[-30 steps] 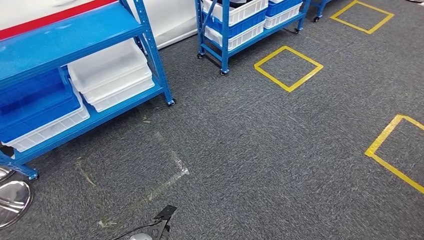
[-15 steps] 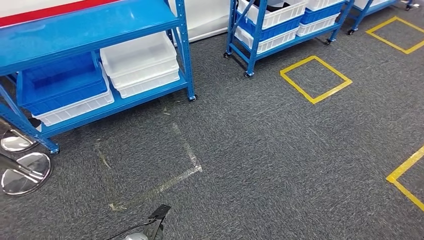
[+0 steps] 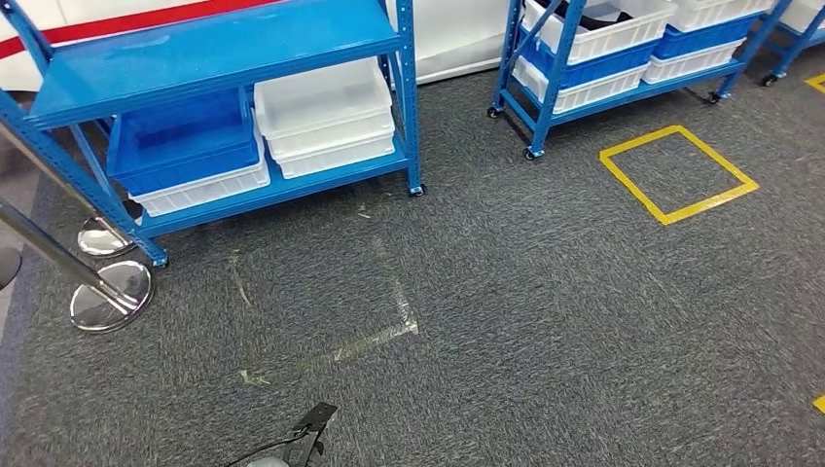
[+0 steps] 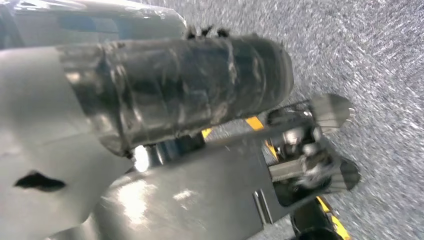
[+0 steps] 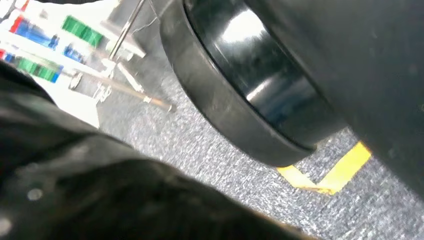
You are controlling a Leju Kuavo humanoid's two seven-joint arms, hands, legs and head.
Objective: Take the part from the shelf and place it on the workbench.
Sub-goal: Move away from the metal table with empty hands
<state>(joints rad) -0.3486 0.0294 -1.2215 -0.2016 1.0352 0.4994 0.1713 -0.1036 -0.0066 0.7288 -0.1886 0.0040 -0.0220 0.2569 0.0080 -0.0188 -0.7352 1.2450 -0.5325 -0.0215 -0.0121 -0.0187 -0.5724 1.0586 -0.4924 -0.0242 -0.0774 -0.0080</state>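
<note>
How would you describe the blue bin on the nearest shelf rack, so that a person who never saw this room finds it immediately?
Start at the large blue shelf rack in the upper left of the head view. On its bottom shelf two stacks of bins stand side by side. The blue bin tops the left stack, resting on a white bin; the stack of white bins to its right has no blue one.

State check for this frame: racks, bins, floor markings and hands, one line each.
Near blue rack: top shelf bare.
White bins: stacked on its lower shelf.
Blue bin: nested on a white one.
Far rack: bins on its shelves.
Yellow floor square: unoccupied.
Left hand: blurred, grip unclear.
</note>
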